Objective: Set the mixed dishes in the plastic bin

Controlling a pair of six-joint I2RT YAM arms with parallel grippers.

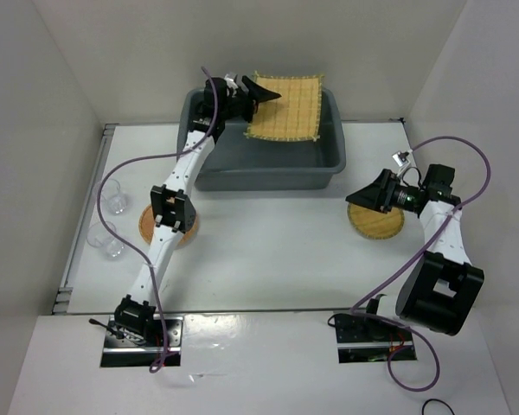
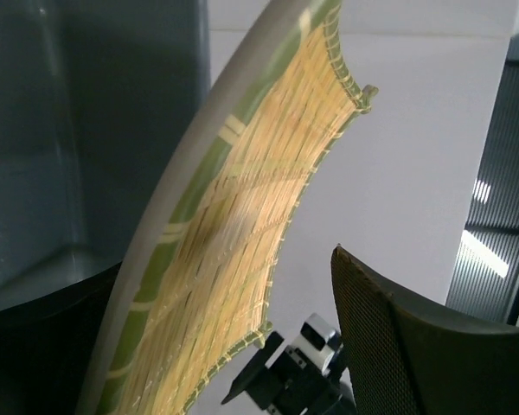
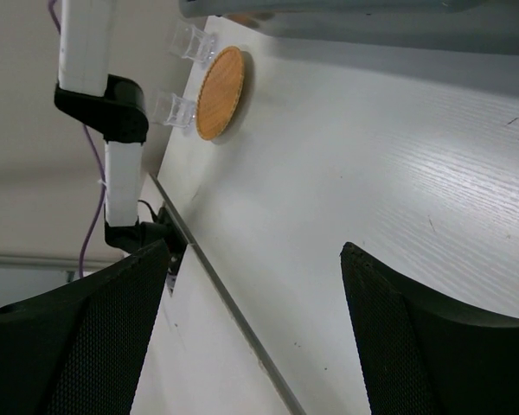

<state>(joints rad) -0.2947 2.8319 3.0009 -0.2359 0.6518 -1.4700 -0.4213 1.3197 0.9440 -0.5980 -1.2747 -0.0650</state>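
Observation:
The yellow woven mat [image 1: 285, 108] is held tilted over the right part of the plastic bin [image 1: 329, 160]. My left gripper [image 1: 261, 93] holds the mat by its left edge. In the left wrist view the mat [image 2: 233, 225] stands between the wide jaws. My right gripper [image 1: 369, 192] hangs open well above the tan plate [image 1: 381, 226], with only bare table between its fingers [image 3: 432, 346]. The orange plate [image 1: 167, 226] lies under the left arm. Two clear cups [image 1: 112, 199] [image 1: 109, 244] stand at the left.
Across the table, the right wrist view shows the orange plate [image 3: 221, 91], the cups [image 3: 173, 108] and the left arm [image 3: 86, 52]. White walls enclose the table on three sides. A metal rail [image 1: 82, 225] runs along its left edge.

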